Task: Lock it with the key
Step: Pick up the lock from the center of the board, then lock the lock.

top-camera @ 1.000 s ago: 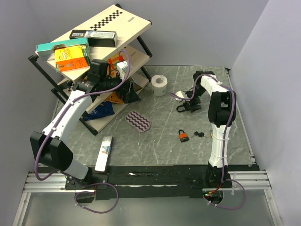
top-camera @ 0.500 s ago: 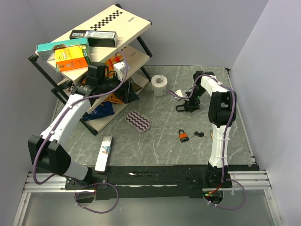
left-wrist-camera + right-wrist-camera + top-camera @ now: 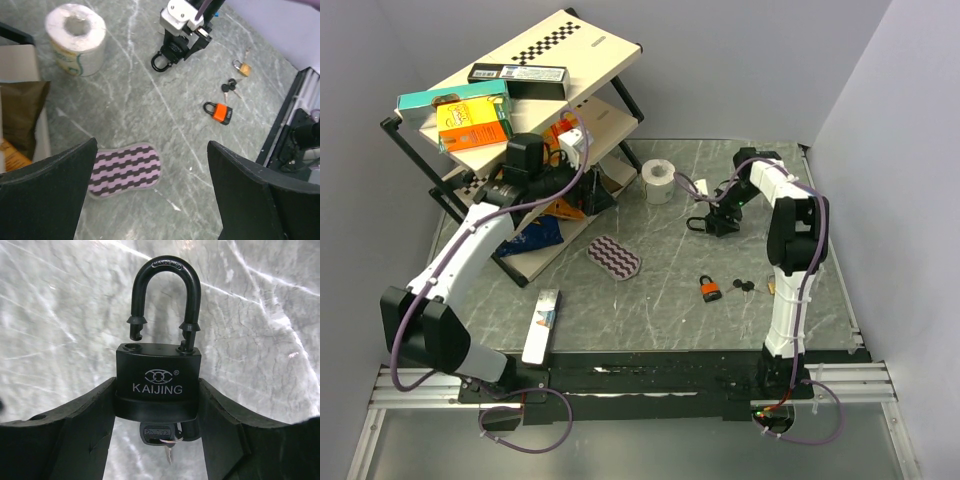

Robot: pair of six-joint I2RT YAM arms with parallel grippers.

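A black padlock [image 3: 158, 385] marked KAIJING is held just above the marble table, its shackle [image 3: 165, 295] open on the left side. A key [image 3: 159, 432] sticks in its bottom. My right gripper [image 3: 158, 392] is shut on the padlock body, one finger pressing each side. From the top view, the right gripper [image 3: 712, 218] sits to the right of the toilet roll with the shackle [image 3: 696, 222] poking out to the left. My left gripper [image 3: 152, 150] hangs open and empty above the table by the shelf rack [image 3: 610, 55].
An orange padlock [image 3: 710, 289], loose black keys [image 3: 744, 285] and a small brass padlock [image 3: 242, 67] lie nearer the front. A toilet roll [image 3: 660, 181], a purple striped sponge [image 3: 615, 257] and a long box [image 3: 541, 325] are also on the table.
My right gripper's fingers have closed onto the black padlock and it has shifted slightly left. The left arm has drawn back a little toward the shelf.
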